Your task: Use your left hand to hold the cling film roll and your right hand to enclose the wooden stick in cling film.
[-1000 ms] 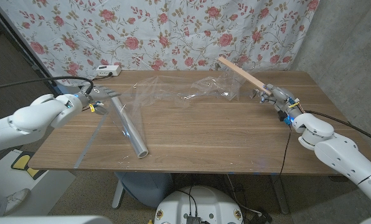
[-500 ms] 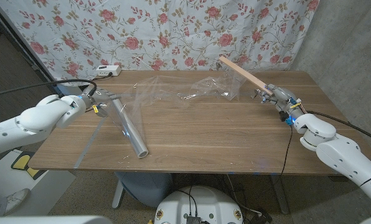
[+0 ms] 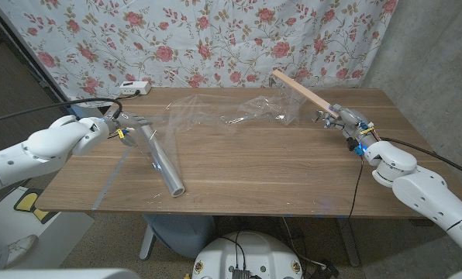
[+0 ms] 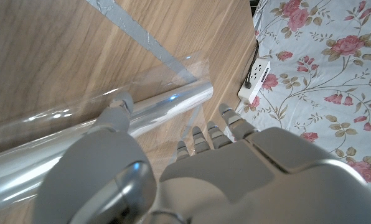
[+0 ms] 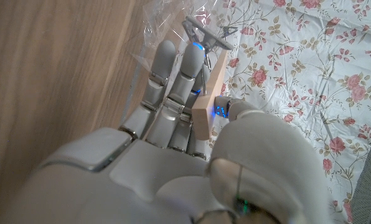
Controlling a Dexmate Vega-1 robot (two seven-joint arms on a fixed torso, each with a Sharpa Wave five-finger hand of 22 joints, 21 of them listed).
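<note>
**Hand over the roll at the left, stick held at the right**

At the left of the head view, the left robot hand (image 3: pixel 116 124) is seen at the far end of the roll (image 3: pixel 160 159). In the left wrist view its thumb (image 4: pixel 118 106) is held over the roll (image 4: pixel 79 146), with the other fingers (image 4: pixel 218 132) spread beside it; a closed grip cannot be told. The roll lies slantwise on the bench (image 3: pixel 262 174), left of centre. Loose film (image 3: pixel 254 108) is spread across the upper middle, up to the stick (image 3: pixel 305 91). At the right, the stick's near end is gripped by the right robot hand (image 3: pixel 346 120), the far end being raised over the bench's back edge. A white power strip (image 3: pixel 132 88) lies at the upper left.
</note>
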